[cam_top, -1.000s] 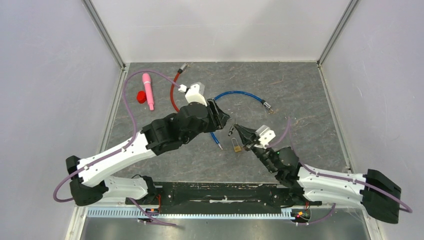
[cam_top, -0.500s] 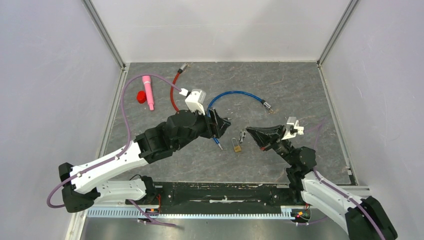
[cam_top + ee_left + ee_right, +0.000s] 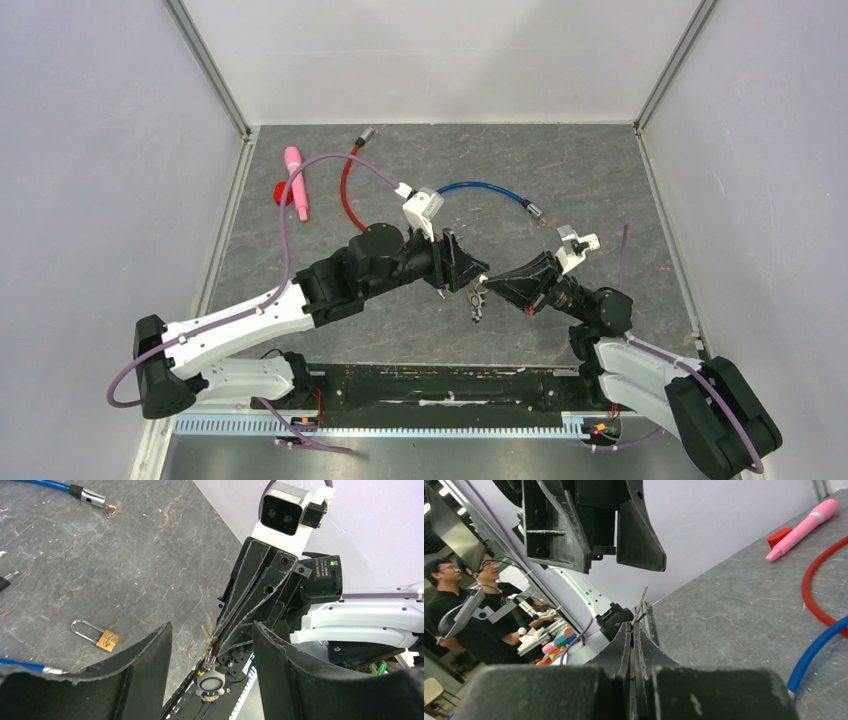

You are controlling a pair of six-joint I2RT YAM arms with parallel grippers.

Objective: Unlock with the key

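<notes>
As our right fingers clench the key above the bench, its fob dangling, our left fingers stand released just left of it; the brass padlock lies on the bench close by.

Key showing only its thin tip above the right gripper pinching it, padlock keyhole being too small to make out, blue cable running off the left wrist view's top edge, red cable getting cut by the right wrist view's right edge.
</notes>
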